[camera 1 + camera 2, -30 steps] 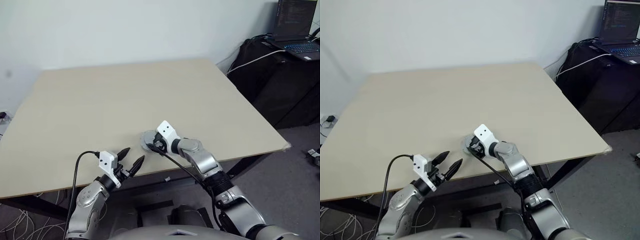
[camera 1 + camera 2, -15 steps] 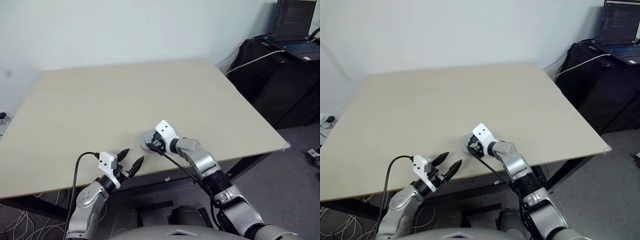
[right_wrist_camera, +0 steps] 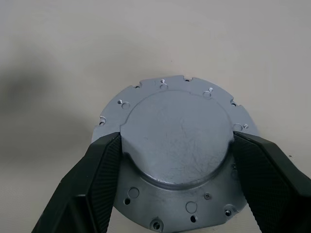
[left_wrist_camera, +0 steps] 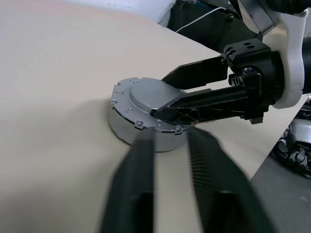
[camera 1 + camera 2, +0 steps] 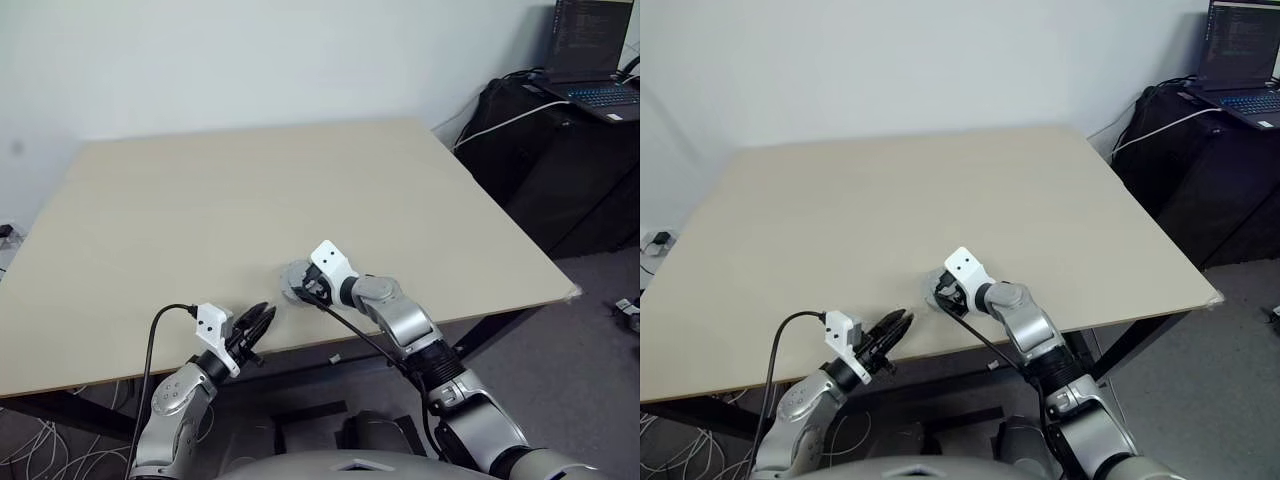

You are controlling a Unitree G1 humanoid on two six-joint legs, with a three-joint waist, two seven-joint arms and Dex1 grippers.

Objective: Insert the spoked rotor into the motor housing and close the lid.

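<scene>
Lid point(image 3: 177, 141), seated on the housing point(image 4: 146, 132) near the tabletop's point(image 5: 300, 190) near edge, is clasped at its raised centre by the right gripper point(image 3: 177, 167), apparently for pressing home; the left gripper point(image 5: 258, 322) is nearly closed, empty.

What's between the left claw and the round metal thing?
Nothing, just bare table. The left wrist view shows it between the left gripper and the lid.

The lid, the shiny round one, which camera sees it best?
The right wrist view: it looks straight down on the lid, its whole face and rim holes showing between the right gripper fingers. The left wrist view shows it side-on, seated atop the motor housing. In the head views it is a small disc, half hidden.
</scene>
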